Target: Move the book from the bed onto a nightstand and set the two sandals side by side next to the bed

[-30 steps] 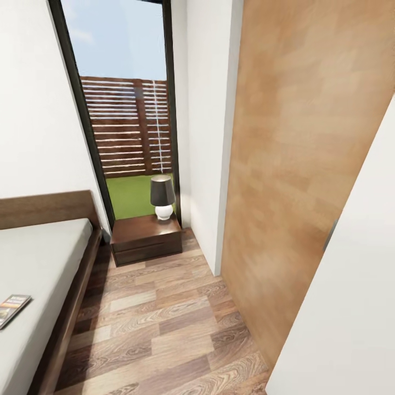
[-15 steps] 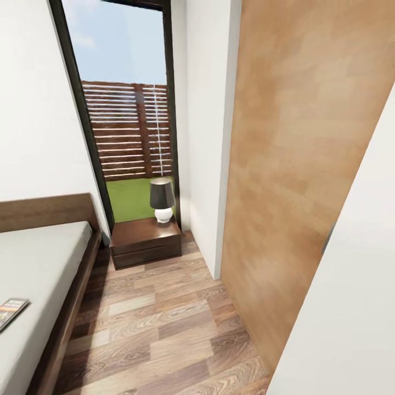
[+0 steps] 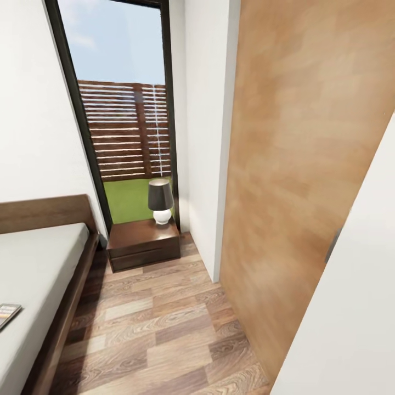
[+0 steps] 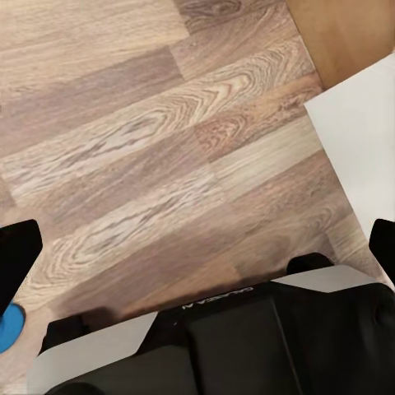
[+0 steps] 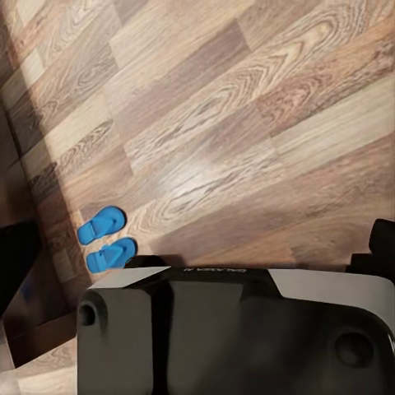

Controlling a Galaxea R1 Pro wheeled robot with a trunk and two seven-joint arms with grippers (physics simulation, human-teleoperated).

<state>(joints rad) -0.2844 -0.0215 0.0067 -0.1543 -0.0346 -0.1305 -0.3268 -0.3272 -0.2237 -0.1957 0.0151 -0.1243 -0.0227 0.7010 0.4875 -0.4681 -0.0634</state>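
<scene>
A floor (image 3: 164, 329) of wood-grain planks in mixed brown tones is seen, smooth with a faint sheen. The bed (image 3: 38, 274) is framed in dark brown wood with visible grain, and its mattress is covered in plain, matt, light grey cloth. The nightstand (image 3: 144, 241) is made of dark reddish-brown wood with a glossy top. On it, a lamp (image 3: 160, 202) is shown with a matt dark shade and a smooth, shiny white base. A tall panel (image 3: 296, 164) of light, matt wood is set against plain white walls. The sandals (image 5: 107, 240) appear as smooth, matt, bright blue material.
</scene>
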